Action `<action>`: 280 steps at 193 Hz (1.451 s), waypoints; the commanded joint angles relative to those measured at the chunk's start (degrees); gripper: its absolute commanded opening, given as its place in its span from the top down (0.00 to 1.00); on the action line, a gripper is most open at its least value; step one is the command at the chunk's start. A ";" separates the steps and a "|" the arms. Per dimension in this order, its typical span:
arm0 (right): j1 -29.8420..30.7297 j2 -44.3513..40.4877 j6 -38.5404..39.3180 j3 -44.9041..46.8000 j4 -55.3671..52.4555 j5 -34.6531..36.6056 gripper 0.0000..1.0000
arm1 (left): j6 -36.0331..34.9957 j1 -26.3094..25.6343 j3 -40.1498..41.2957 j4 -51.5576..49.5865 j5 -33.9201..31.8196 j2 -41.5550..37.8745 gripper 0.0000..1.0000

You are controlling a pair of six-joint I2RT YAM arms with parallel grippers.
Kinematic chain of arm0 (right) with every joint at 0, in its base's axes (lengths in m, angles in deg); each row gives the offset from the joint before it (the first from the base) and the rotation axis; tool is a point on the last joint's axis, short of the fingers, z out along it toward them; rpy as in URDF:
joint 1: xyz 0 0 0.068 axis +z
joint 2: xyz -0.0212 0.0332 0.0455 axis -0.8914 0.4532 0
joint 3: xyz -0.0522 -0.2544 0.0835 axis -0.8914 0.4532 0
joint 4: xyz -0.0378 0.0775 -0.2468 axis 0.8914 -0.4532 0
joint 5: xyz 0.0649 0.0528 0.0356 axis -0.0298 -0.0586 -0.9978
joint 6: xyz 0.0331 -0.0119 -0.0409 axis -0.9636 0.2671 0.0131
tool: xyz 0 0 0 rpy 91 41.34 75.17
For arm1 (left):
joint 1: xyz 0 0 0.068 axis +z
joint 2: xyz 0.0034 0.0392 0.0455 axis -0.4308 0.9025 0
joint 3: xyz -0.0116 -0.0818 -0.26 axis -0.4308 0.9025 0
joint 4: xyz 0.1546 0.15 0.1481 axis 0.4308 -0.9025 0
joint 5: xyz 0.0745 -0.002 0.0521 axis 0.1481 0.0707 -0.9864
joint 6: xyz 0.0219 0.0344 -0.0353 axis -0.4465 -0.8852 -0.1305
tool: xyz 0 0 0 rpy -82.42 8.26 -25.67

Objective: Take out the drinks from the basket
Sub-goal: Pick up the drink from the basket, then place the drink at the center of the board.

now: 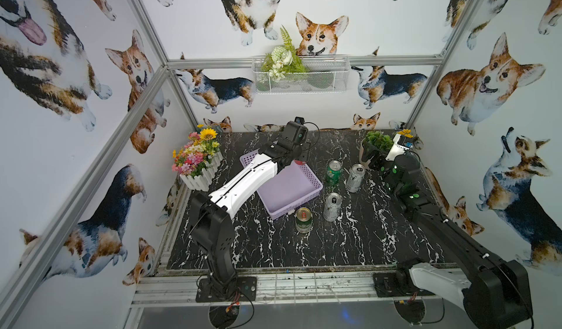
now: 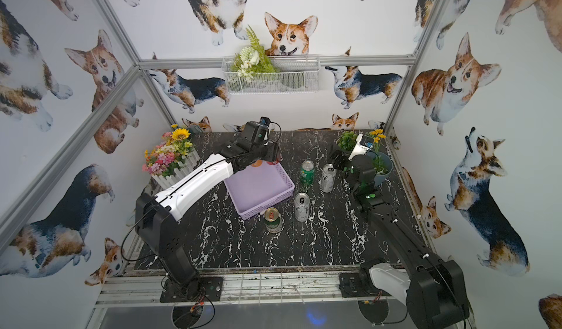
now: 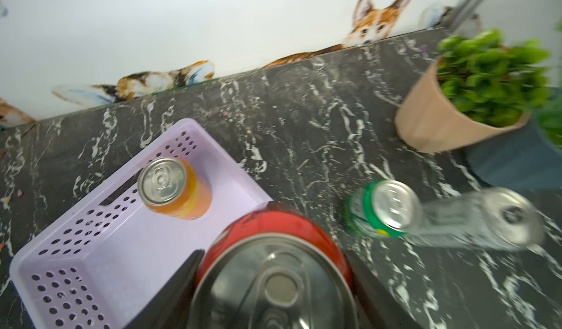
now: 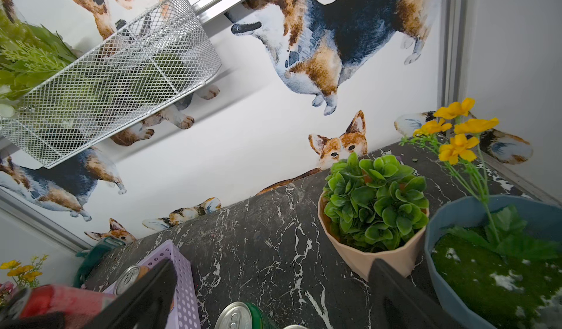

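The left gripper (image 3: 273, 254) is clamped on the red can (image 3: 273, 221), with its 2 dark fingers (image 3: 185, 282) against the can's sides just below the lid. Take the middle of the lavender basket (image 1: 289, 187) as the dial's centre and the back wall as 12 o'clock. The red can then sits at about 1 o'clock, over the basket's far corner. Its base has cleared the rim.

The orange can (image 3: 175, 187) stands upright inside the basket at 12 o'clock. It is the only other drink left in the basket.

4 drinks stand out on the table (image 1: 365, 236):
- the far green can (image 1: 334, 172) at 2 o'clock
- the far silver can (image 1: 355, 178) at 3 o'clock
- the near silver can (image 1: 332, 206) at 4 o'clock
- the near green can (image 1: 303, 219) at 5 o'clock

The right gripper (image 4: 273, 265) hangs spread wide and empty beyond the far silver can, just beside the potted plant (image 4: 374, 209).

The likely risks:
- A low carry could catch the can's base on the perforated wall and drag or tip the light basket, toppling the orange can.
- A swing toward 2 o'clock could knock over the far green can, which stands near that corner.
- The smooth metal could slip in a grip taken this high.
- Setting down around 3 o'clock would bring the arms close to each other.
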 commanded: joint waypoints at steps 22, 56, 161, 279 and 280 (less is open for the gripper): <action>-0.43 -1.44 0.27 -0.16 0.75 4.30 0.00 | -2.72 -10.74 -4.21 -1.86 8.47 -3.16 1.00; -2.37 -4.05 -1.42 -0.54 -2.76 13.48 0.00 | -3.22 -17.38 -3.05 0.09 10.92 -0.38 1.00; -8.60 -4.58 -5.82 1.40 -6.19 17.20 0.00 | -6.05 -24.66 -6.96 6.94 11.37 20.36 1.00; -8.74 -5.38 -5.93 2.36 -4.43 15.09 0.00 | -5.06 -24.83 -5.77 6.97 6.89 22.08 0.00; -8.78 -5.37 -5.92 2.36 -4.43 15.04 0.00 | -5.03 -24.80 -5.74 6.97 6.87 22.03 0.00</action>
